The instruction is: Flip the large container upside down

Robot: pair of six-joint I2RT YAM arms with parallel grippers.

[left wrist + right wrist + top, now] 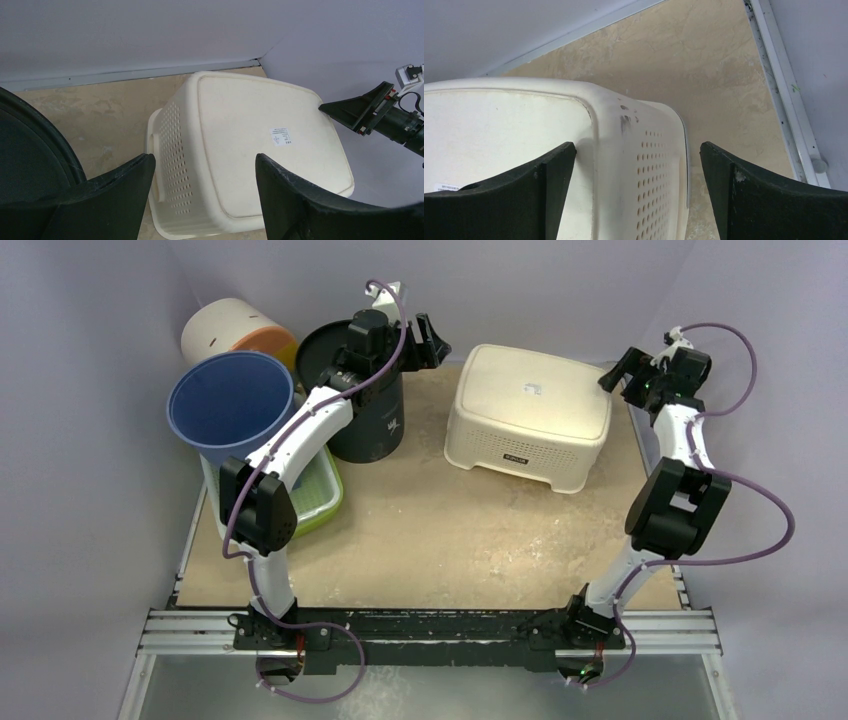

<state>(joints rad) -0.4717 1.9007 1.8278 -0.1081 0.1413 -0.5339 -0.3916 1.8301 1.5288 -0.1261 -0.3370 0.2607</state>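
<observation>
Large container (pixel 528 412), a white perforated basket, standing on the far half of the counter (pixel 420 535). Its flat base, with a small label (pixel 281 136), faces up and its rim lies down against the counter, so the container appears to be inverted as the task asks. Its long axis runs left to right across the counter, the right end lying slightly nearer the arm bases than the left.

The two short ends are flanked. The right gripper (pixel 622 370) hangs just beside the container's far-right corner. Its jaws are spread wide and empty, and in the right wrist view they frame the upper edge of the right end wall. The left gripper (pixel 432 342) sits off the container's far-left corner, a little farther from it and seemingly raised. Its jaws are also wide and hold nothing, and the left wrist view looks down along the base from that side. Only the right gripper touches the container.

The right arm is judged the nearer, and any coming move would turn on the two short ends being reachable from opposite sides.

Farther to the container's left stand a black bin (pixel 372 425) and, beyond it, a blue bucket (pixel 230 400), both well apart from the container.
</observation>
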